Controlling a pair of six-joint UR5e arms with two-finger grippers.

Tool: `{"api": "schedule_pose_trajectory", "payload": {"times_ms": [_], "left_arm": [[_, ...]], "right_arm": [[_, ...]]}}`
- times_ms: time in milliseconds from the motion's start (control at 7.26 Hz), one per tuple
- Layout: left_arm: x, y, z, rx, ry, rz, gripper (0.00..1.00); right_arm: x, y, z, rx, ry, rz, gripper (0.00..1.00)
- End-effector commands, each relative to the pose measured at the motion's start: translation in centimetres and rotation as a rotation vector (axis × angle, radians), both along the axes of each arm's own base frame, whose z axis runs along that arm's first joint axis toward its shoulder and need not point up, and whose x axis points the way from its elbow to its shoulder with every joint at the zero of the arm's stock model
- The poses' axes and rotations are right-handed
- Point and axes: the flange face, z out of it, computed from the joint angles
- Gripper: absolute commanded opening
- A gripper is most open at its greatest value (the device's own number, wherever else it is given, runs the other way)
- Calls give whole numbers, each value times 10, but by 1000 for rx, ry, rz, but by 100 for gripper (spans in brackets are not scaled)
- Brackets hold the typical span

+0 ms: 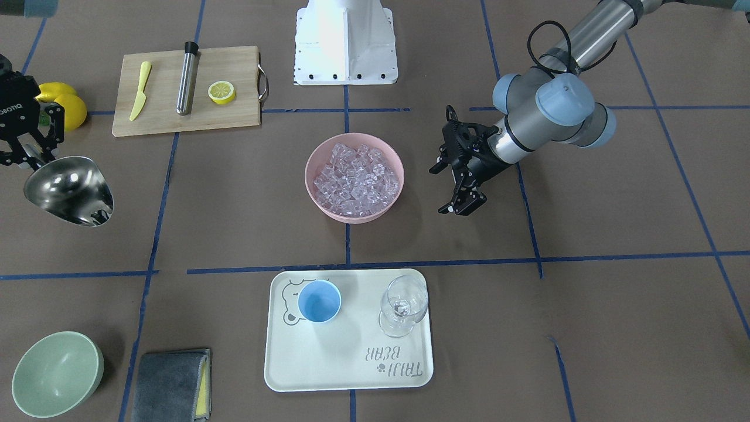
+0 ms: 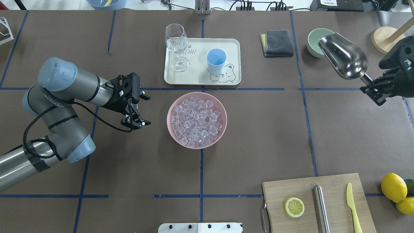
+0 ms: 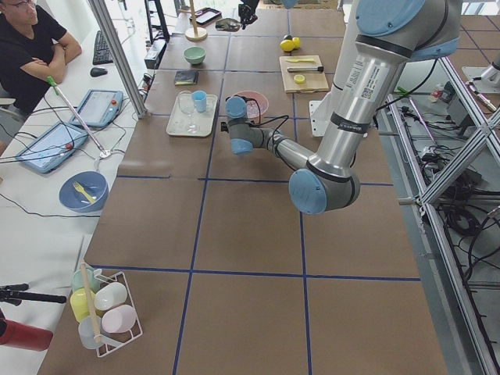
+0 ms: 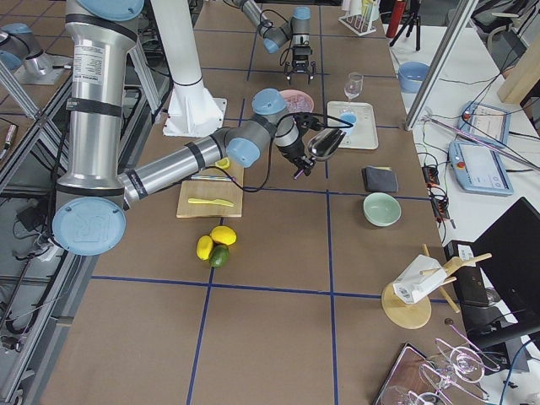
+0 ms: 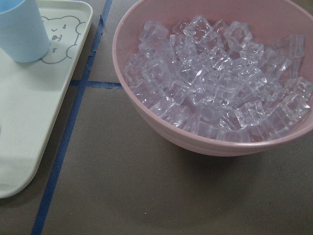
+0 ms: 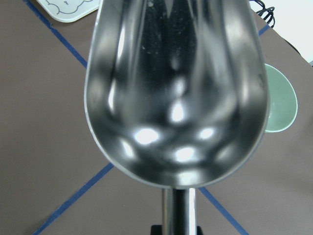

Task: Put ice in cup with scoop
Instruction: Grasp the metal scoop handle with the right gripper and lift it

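The ice (image 2: 196, 121) fills a pink bowl (image 2: 171, 106) at mid-table; it also shows in the left wrist view (image 5: 220, 93). The light-blue cup (image 2: 216, 61) stands upright and empty on a cream tray (image 2: 233, 45) beyond the bowl. My right gripper (image 2: 375, 90) is shut on the rod handle of the steel scoop (image 2: 344, 56), held in the air far right of the bowl. The scoop's trough (image 6: 176, 88) is empty. My left gripper (image 2: 147, 110) is open and empty, just left of the pink bowl and facing it.
A wine glass (image 2: 176, 45) stands on the tray beside the cup. A green bowl (image 2: 315, 40) and grey cloth (image 2: 276, 43) lie at the far right. A cutting board (image 2: 333, 207) holds a lemon half, steel cylinder and yellow knife; lemons (image 2: 393, 187) lie beside it.
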Motion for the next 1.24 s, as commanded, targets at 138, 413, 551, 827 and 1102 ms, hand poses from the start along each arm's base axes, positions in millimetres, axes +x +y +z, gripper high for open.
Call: {"api": "schedule_pose_trajectory", "payload": {"times_ms": [138, 413, 551, 827, 1102], "left_arm": [[0, 0, 0, -5, 0, -2, 100], [1, -2, 9, -13, -13, -1, 100], [3, -2, 13, -16, -19, 1, 100], [4, -2, 14, -16, -21, 1, 100], [3, -2, 12, -11, -12, 2, 100]], "right_arm": [[-18, 5, -1, 8, 2, -47, 0], [-32, -11, -28, 119, 42, -122, 0], [-38, -19, -38, 68, 84, -134, 0], [-73, -37, -86, -10, 223, -255, 0], [-130, -33, -166, -60, 501, -314, 0]]}}
